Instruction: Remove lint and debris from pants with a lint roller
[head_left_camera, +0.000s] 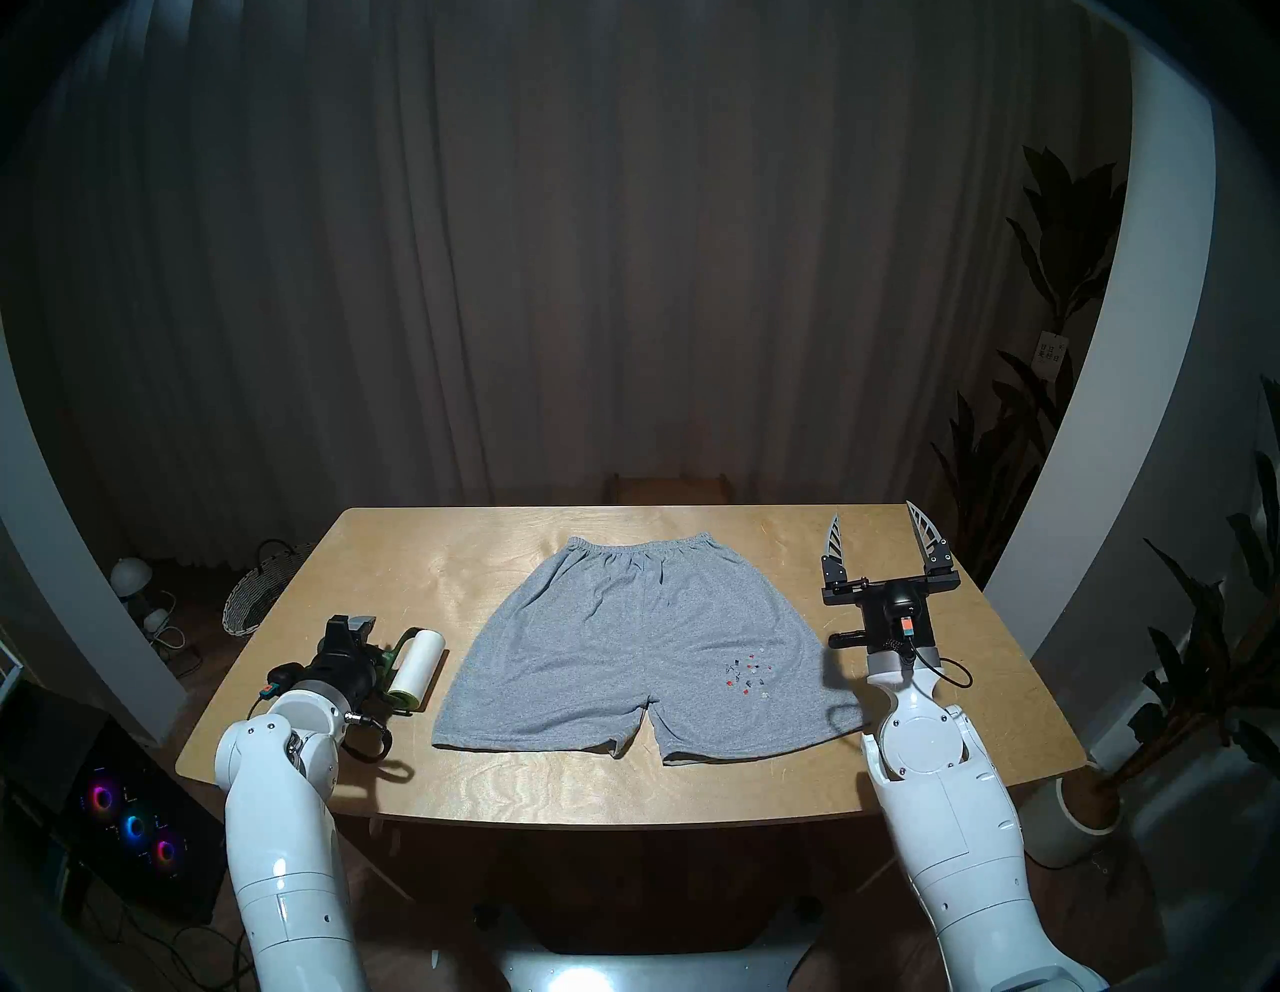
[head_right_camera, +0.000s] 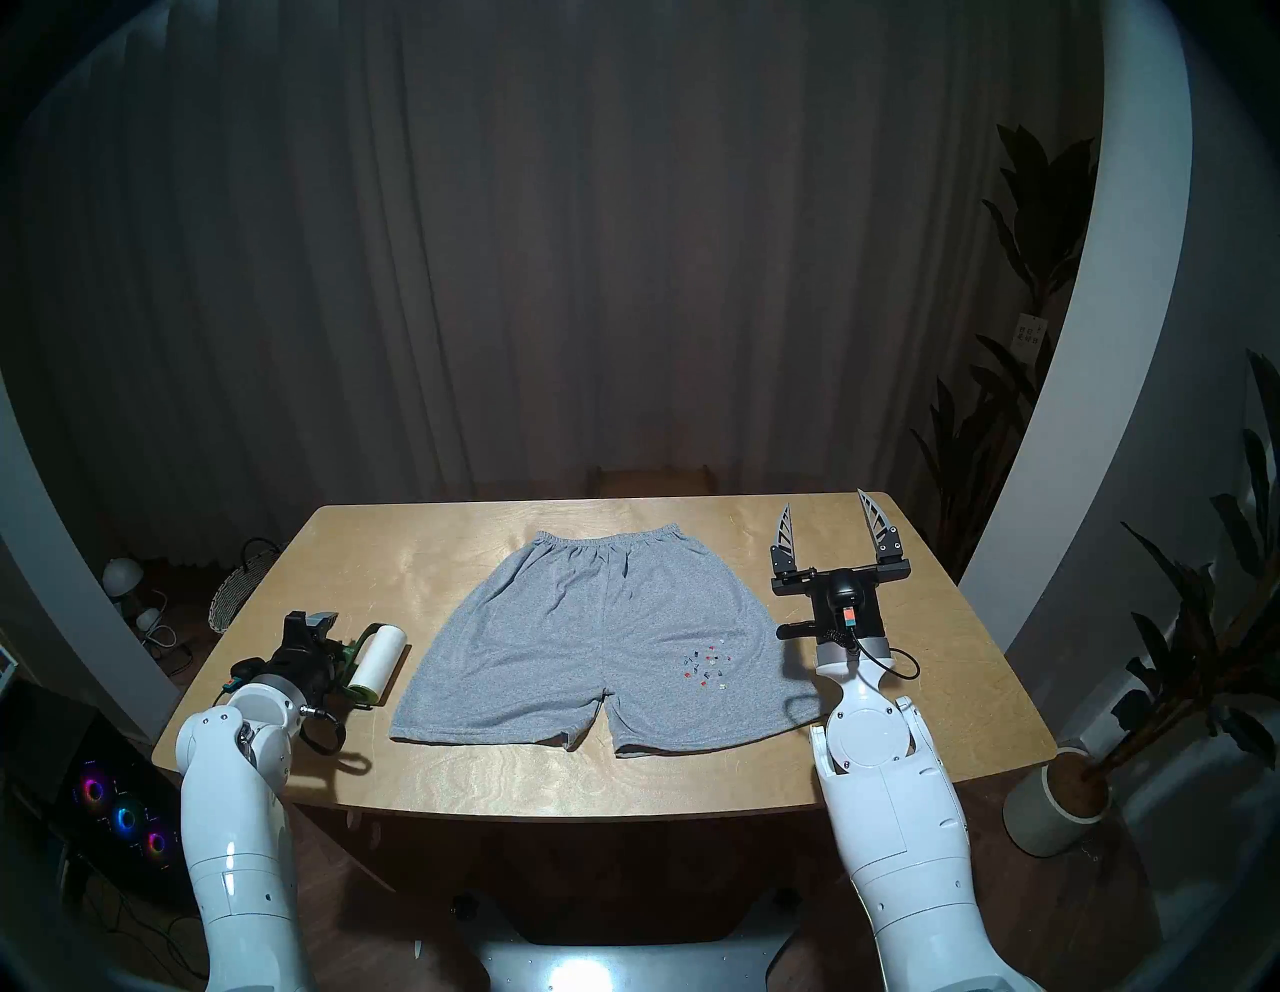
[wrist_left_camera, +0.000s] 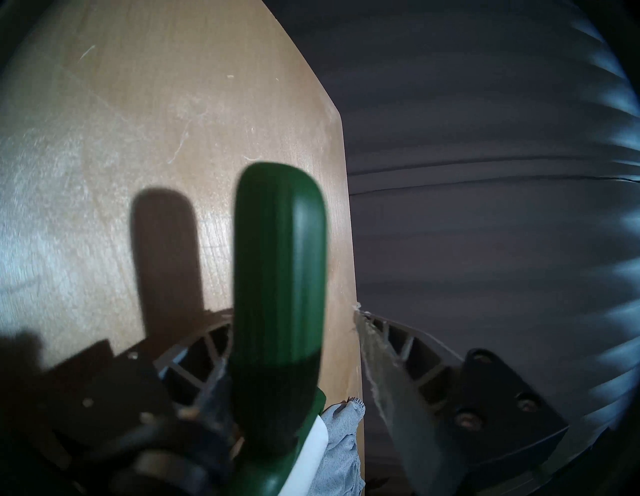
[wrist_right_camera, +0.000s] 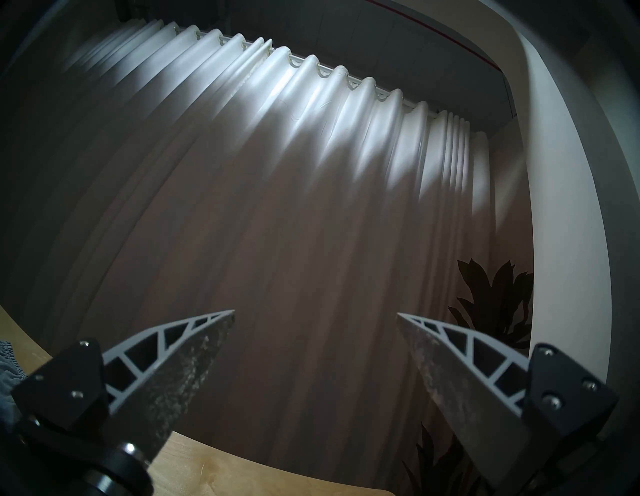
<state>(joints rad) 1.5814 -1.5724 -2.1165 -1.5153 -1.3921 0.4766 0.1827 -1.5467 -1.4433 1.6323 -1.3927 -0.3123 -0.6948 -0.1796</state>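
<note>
Lying inside L claw (wrist_left_camera: 292, 309): lint roller (wrist_left_camera: 280, 249)

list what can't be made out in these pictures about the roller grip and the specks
- Head views: the left gripper body hides the dark green ribbed handle of the white-roll lint roller.
- Left wrist view: the handle covers one contact; the other jaw stands apart.
- Small red, black and white specks on the grey knit shorts: too small to count; absent from wrist views.

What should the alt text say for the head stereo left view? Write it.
Grey shorts lie flat on a wooden table, with a cluster of red, black and white specks on the leg nearer the robot's right arm. The left claw is at the lint roller beside the shorts; the right claw hovers open.
</note>
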